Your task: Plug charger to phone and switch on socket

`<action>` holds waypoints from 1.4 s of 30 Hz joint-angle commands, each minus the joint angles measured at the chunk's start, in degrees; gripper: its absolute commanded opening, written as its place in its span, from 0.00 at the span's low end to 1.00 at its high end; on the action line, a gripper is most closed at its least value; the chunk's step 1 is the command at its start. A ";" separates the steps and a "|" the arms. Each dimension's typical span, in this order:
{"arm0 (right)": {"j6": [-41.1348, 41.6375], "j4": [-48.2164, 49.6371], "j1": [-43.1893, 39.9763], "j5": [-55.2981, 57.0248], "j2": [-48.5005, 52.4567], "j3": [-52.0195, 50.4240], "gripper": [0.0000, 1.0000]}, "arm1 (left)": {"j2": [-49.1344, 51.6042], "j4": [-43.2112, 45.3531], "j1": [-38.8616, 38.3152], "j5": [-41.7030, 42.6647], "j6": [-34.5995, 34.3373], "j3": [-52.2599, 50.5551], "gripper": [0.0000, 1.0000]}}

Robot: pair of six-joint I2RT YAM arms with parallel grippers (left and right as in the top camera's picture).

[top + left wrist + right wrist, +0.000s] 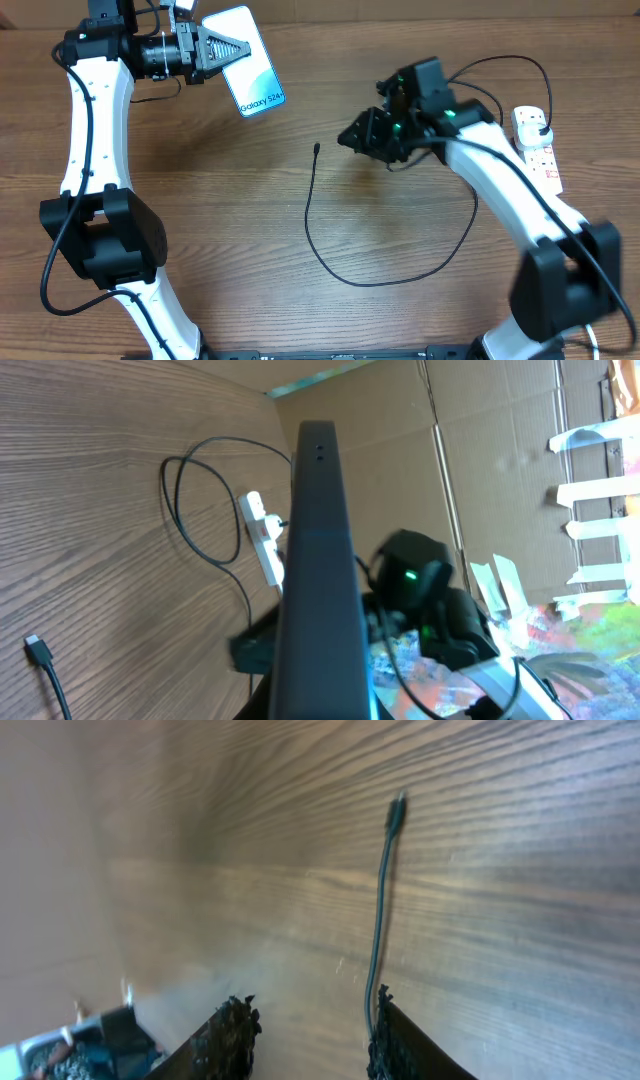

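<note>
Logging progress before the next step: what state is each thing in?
phone: held off the table, unplugged.
left claw: shut on the phone.
right claw: open, empty, over the charger cable.
charger: loose on the table, tip free, plug in the socket.
socket: flat on the table, switch unreadable.

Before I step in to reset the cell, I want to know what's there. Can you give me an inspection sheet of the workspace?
Surface: wood-grain table.
Job's things: phone held, screen up; charger cable lying on the table, its tip free and not in the phone; power strip at the right side.
Clutter: nothing seen.
End effectors: left end effector shut on the phone; right end effector open, well above the charger cable.
Cables: charger cable curves in a wide loop from the tip toward the power strip.
Surroundings: cardboard panels beyond the table.
</note>
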 commanded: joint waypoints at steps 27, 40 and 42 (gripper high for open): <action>13.42 15.02 5.33 -4.22 25.38 6.60 0.41 | -1.73 -2.62 0.66 -1.46 -0.55 0.35 0.04; 18.01 21.05 5.31 -5.18 30.45 6.60 0.31 | -1.73 -5.66 0.63 -4.42 0.98 0.35 0.04; 18.01 21.46 5.31 -5.16 30.80 6.60 0.28 | -1.73 -6.01 0.63 -4.44 1.49 0.35 0.04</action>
